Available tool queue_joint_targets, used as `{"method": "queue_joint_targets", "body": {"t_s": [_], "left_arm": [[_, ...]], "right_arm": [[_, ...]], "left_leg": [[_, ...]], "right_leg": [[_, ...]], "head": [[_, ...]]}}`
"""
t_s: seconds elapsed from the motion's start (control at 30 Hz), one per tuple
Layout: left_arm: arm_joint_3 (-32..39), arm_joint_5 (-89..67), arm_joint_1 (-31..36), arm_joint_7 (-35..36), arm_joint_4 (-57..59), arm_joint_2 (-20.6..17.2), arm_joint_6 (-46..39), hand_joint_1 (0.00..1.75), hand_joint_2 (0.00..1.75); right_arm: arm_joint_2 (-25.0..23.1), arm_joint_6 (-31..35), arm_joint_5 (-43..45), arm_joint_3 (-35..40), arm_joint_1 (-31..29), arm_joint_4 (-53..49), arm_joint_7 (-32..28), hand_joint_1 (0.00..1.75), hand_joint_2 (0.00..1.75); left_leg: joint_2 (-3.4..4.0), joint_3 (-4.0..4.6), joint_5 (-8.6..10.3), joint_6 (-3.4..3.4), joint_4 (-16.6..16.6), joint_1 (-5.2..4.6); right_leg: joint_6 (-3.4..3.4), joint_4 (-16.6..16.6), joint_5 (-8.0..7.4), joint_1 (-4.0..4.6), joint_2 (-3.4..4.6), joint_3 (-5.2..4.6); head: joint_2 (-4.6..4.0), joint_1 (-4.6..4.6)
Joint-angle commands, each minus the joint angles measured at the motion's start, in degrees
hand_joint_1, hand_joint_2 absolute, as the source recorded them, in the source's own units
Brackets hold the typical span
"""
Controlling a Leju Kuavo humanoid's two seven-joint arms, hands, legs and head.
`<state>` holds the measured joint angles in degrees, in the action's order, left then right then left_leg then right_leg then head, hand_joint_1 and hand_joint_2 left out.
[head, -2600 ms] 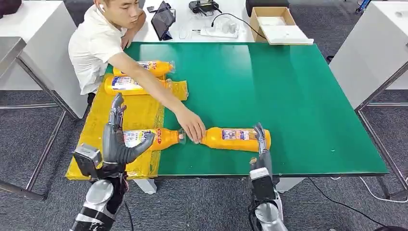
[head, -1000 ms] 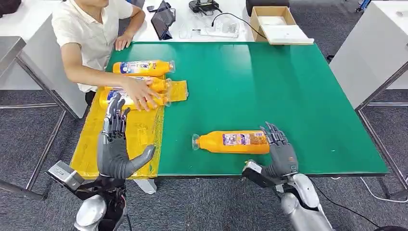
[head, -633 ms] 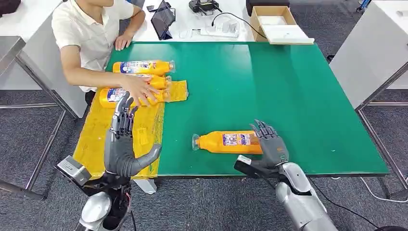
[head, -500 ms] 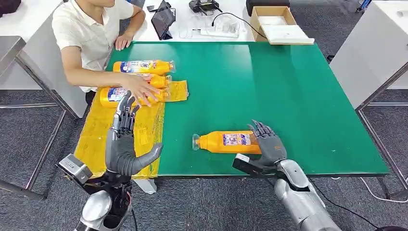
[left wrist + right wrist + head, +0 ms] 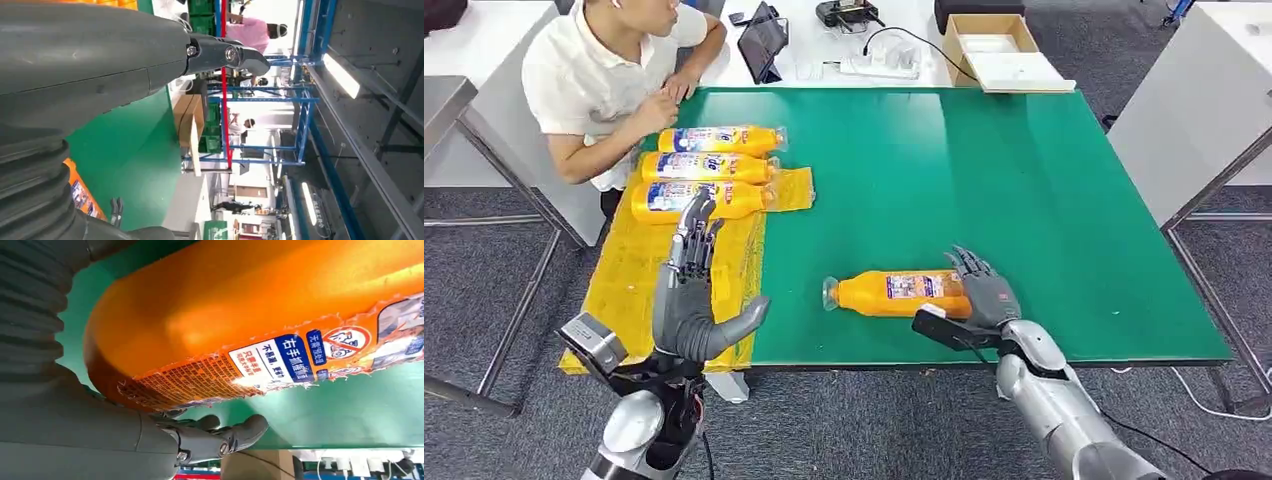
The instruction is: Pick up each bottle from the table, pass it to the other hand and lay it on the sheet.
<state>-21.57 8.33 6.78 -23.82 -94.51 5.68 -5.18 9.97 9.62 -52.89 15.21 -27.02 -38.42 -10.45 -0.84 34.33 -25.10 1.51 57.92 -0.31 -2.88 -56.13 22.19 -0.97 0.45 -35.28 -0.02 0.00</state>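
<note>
Orange bottle [image 5: 892, 293] lying on its side on the green counter [image 5: 1024, 200], near edge | right hand [image 5: 984, 295] draped over its base end, fingers spread, grip not clear tbh | left hand [image 5: 689, 290] raised, fingers apart, holding nothing, above yellow sheet [image 5: 639, 270] | three more bottles [image 5: 704, 167] on the sheet's far end

Grey carpet floor [image 5: 484, 250], white desks [image 5: 1194, 90] w/ metal legs.

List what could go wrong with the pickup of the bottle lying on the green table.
1. The right hand sits at the very base of the bottle, far from its middle, so a lift could let the cap end droop or slip.
2. The bottle lies on its round side and may roll away.
3. The person sits by the yellow sheet, near the drop zone.
</note>
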Motion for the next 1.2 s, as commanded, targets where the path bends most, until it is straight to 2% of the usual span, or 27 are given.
{"method": "queue_joint_targets", "body": {"t_s": [0.03, 0.07, 0.1, 0.13, 0.17, 0.37, 0.57, 0.77, 0.87, 0.93, 1.03, 1.07, 1.17, 1.2], "left_arm": [[-2.03, 0.89, 3.86, 0.34, 5.44, -0.39, 0.44, 0.0, 1.75], [-2.23, 1.0, 4.23, 0.32, 5.81, -0.36, 0.56, 0.0, 1.75], [-2.43, 1.12, 4.55, 0.29, 6.05, -0.31, 0.72, 0.0, 1.75], [-2.51, 1.19, 4.72, 0.26, 6.22, -0.36, 0.84, 0.0, 1.75], [-2.57, 1.27, 4.83, 0.23, 6.34, -0.41, 0.97, 0.0, 1.75], [-3.05, 1.74, 6.05, 0.2, 7.85, -0.28, 2.04, 0.0, 1.75], [-3.23, 1.71, 6.43, 0.11, 7.96, -0.22, 2.24, 0.0, 1.75], [-2.68, 2.61, 6.02, -0.1, 8.09, -0.54, 2.25, 0.0, 1.75], [-0.86, 4.76, 4.01, 0.38, 6.74, -0.14, 1.11, 0.0, 1.75], [-0.31, 6.37, 1.58, 0.75, 5.18, 0.5, -0.09, 0.0, 1.75], [-1.47, 6.59, -3.8, -0.16, 3.64, 0.54, -0.52, 0.0, 1.75], [-2.13, 6.38, -7.1, -0.39, 3.5, 0.72, -0.76, 0.0, 1.75], [-3.62, 6.87, -10.38, -1.21, 4.07, 0.3, -0.27, 0.0, 1.75], [-3.73, 6.98, -10.55, -1.36, 4.15, 0.26, -0.15, 0.0, 1.75]], "right_arm": [[-0.07, -7.38, 3.67, 0.23, -4.01, 12.79, 0.97, 0.0, 1.75], [0.33, -8.02, 3.63, 0.58, -4.48, 14.02, 0.9, 0.0, 1.75], [0.84, -8.32, 3.1, 1.19, -4.65, 14.79, 0.86, 0.44, 1.75], [1.07, -8.84, 3.19, 1.31, -4.74, 15.21, 0.35, 1.5, 1.75], [1.27, -9.37, 3.06, 1.63, -4.87, 15.56, 0.13, 1.75, 1.75], [2.32, -14.39, 1.35, 4.87, -6.67, 17.16, 0.46, 1.75, 1.75], [1.95, -14.95, 1.53, 6.01, -7.41, 17.04, -0.96, 1.75, 1.75], [1.64, -15.85, 8.51, 2.2, -4.87, 14.38, -9.19, 1.75, 1.75], [-0.32, -9.16, 13.77, -1.42, -1.7, 8.64, -13.79, 1.75, 1.75], [-3.07, -4.15, 19.69, -6.25, 2.18, 0.68, -17.04, 1.75, 1.75], [-7.06, -1.66, 28.56, -11.8, 9.8, -14.28, -19.94, 1.75, 1.75], [-8.6, -1.05, 30.55, -12.5, 14.09, -21.33, -20.31, 1.75, 1.75], [-10.44, -0.72, 34.19, -12.25, 19.63, -29.96, -20.02, 1.75, 1.75], [-10.52, -0.62, 34.32, -12.04, 19.99, -30.54, -19.87, 1.75, 1.75]], "left_leg": [[-0.04, -0.2, -0.02, -0.09, -0.04, 0.06], [-0.03, -0.29, -0.04, -0.12, -0.06, 0.07], [-0.09, -0.26, -0.02, -0.1, -0.04, 0.06], [-0.05, -0.27, 0.0, -0.07, -0.05, 0.06], [-0.11, -0.36, 0.0, -0.11, -0.06, 0.08], [0.12, -0.64, 0.0, -0.08, -0.07, 0.07], [0.07, -0.82, 0.01, -0.07, -0.08, 0.08], [0.06, -0.96, -0.02, -0.07, -0.12, 0.08], [0.15, -0.99, -0.04, -0.07, -0.14, 0.09], [0.3, -1.0, -0.08, -0.09, -0.17, 0.1], [0.38, -0.78, -0.1, -0.06, -0.09, 0.06], [0.52, -0.87, -0.17, -0.12, -0.15, 0.1], [0.52, -0.68, -0.23, -0.13, -0.14, 0.09], [0.31, -0.57, -0.21, -0.1, -0.13, 0.08]], "right_leg": [[0.1, 0.07, 0.04, 0.08, -0.12, 0.24], [0.14, 0.09, 0.06, 0.09, -0.14, 0.33], [0.11, 0.08, 0.05, 0.08, -0.18, 0.3], [0.08, 0.09, 0.03, 0.07, -0.13, 0.28], [0.13, 0.12, 0.06, 0.1, -0.26, 0.4], [0.13, 0.15, -0.02, 0.1, -0.16, 0.62], [0.12, 0.19, -0.02, 0.12, -0.14, 0.78], [0.11, 0.2, 0.01, 0.12, -0.13, 0.94], [0.1, 0.22, 0.01, 0.13, -0.03, 0.94], [0.12, 0.23, -0.01, 0.14, 0.11, 0.93], [0.08, 0.11, -0.02, 0.09, 0.22, 0.75], [0.15, 0.16, 0.02, 0.13, 0.32, 0.79], [0.15, 0.08, 0.09, 0.11, 0.32, 0.6], [0.11, 0.08, 0.14, 0.1, 0.18, 0.53]], "head": [[0.02, 0.02], [0.0, 0.0], [0.02, 0.02], [0.02, 0.02], [0.0, 0.02], [0.02, 0.02], [0.02, 0.04], [0.02, 0.02], [0.02, 0.02], [0.0, 0.02], [0.02, 0.04], [0.02, 0.0], [0.02, 0.0], [0.02, 0.02]]}}
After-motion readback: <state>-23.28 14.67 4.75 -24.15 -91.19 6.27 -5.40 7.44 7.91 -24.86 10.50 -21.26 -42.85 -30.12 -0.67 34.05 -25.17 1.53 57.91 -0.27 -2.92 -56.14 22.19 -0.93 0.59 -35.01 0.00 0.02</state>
